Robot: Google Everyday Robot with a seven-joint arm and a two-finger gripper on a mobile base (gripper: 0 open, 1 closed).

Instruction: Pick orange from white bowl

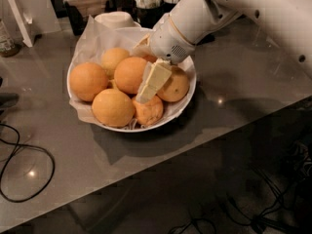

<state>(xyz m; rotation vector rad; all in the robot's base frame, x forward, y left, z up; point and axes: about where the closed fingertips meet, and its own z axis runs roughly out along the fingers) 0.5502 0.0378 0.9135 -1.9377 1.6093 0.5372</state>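
Observation:
The white bowl [187, 94], wide and lined with crumpled white paper, stands on the grey table and holds several oranges. A large, round, deep-orange orange [129, 74] lies in the middle. Two similar ones lie at the left [87, 81] and at the front [113, 107]. A lumpy orange [148, 111] is at the front right and a paler one [114, 57] at the back. My gripper [150, 83], pale cream on a white wrist, reaches down into the bowl from the upper right. It sits between the middle orange and the right-hand orange [174, 87], touching or nearly touching both.
A small white upturned cup [116, 18] stands just behind the bowl. A white card stand [19, 11] is at the back left. A black cable [24, 169] loops on the table at the left. The table's front edge runs diagonally at the lower right.

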